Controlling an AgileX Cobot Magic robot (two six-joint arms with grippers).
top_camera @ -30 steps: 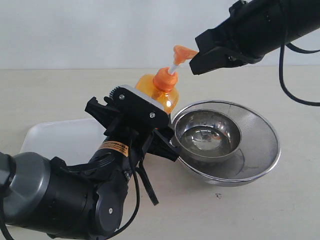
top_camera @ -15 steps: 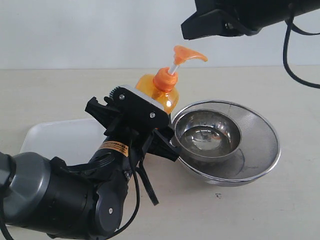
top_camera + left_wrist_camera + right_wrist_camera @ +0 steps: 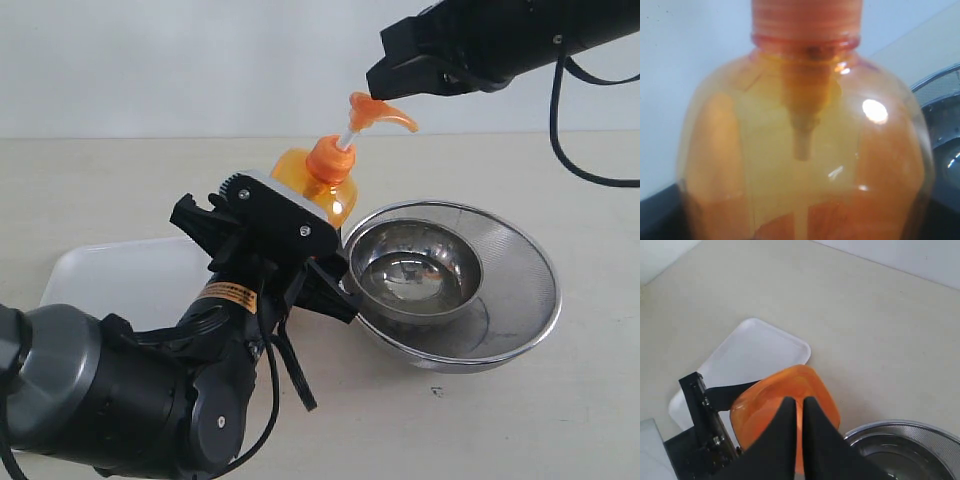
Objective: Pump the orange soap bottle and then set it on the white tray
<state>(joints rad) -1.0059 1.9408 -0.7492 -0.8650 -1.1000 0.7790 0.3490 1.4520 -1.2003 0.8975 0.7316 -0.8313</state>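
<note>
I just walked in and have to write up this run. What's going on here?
The left gripper holds the orange soap bottle by its body, between the white tray and two nested steel bowls. The right gripper, fingers shut, sits just over the pump head, poised to press it; whether it touches is unclear. The white stem shows, so the pump is up. The bottle is not on the tray yet.
</note>
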